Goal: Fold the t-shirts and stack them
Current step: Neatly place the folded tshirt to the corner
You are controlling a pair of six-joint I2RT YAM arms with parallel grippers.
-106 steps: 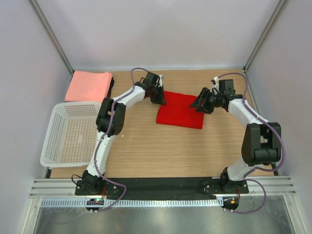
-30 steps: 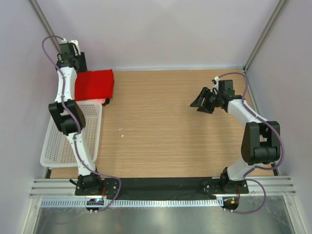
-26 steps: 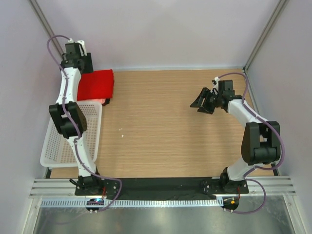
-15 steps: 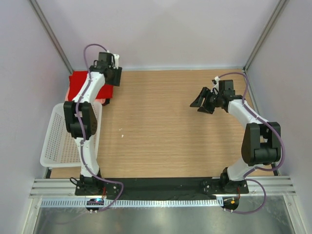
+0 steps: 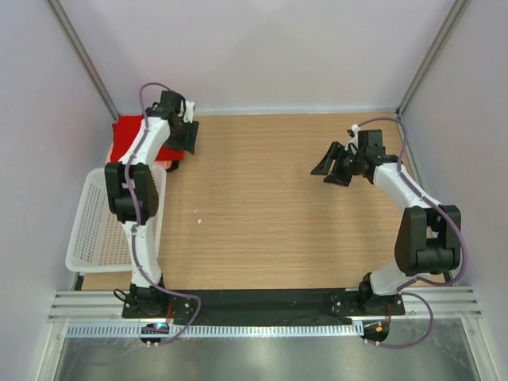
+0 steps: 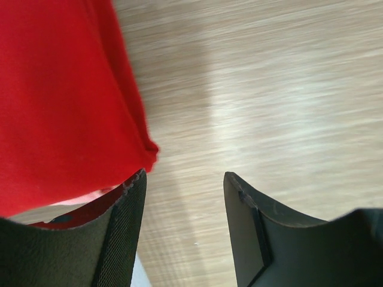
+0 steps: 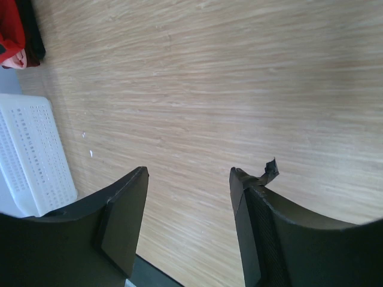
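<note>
A bright red folded t-shirt (image 5: 131,136) lies on top of the stack in the far left corner of the table. In the left wrist view the red t-shirt (image 6: 60,95) fills the upper left, with a sliver of salmon-pink cloth (image 6: 90,196) under its edge. A dark cloth edge (image 7: 33,30) shows beside the stack in the right wrist view. My left gripper (image 5: 188,141) (image 6: 184,179) hangs just right of the stack, open, over bare wood. My right gripper (image 5: 327,171) (image 7: 188,173) stands open over the table at the far right, holding nothing.
A white mesh basket (image 5: 111,222) (image 7: 30,155) sits at the left edge, in front of the stack. The wooden table (image 5: 270,222) is walled in by grey panels at the back and sides. A black strip with the arm bases runs along the near edge.
My left gripper has swung right from the far left corner, off the red t-shirt, which stays on the stack. The right arm has barely moved.
</note>
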